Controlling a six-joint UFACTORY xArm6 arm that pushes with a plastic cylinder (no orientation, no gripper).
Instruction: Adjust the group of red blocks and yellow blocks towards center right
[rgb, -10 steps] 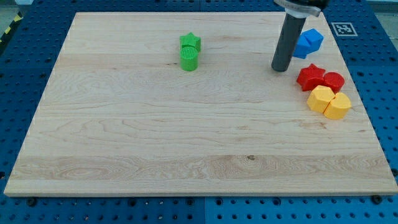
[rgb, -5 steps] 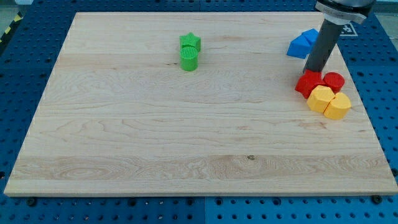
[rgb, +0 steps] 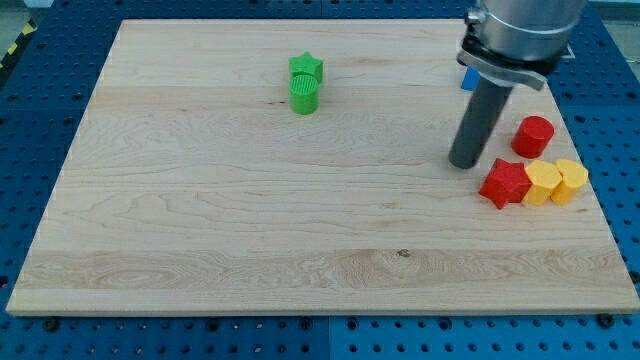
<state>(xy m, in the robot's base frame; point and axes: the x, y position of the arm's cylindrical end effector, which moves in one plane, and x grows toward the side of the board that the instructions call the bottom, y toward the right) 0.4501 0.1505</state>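
Observation:
My tip (rgb: 464, 163) rests on the board just left of and above the red star block (rgb: 504, 183). Two yellow blocks (rgb: 544, 183) (rgb: 571, 181) sit in a row to the right of the red star, touching each other. A red cylinder (rgb: 534, 135) stands apart above them, near the board's right edge. My rod rises from the tip to the arm's head at the view's top.
A green star (rgb: 307, 68) and a green cylinder (rgb: 304, 96) sit together at the upper middle. A blue block (rgb: 466, 78) is mostly hidden behind my rod at the upper right. The wooden board's right edge (rgb: 590, 170) lies close to the yellow blocks.
My tip has moved down and left, from above the red star to its left. The red star and yellow blocks shifted down and right into a row; the red cylinder is now separate.

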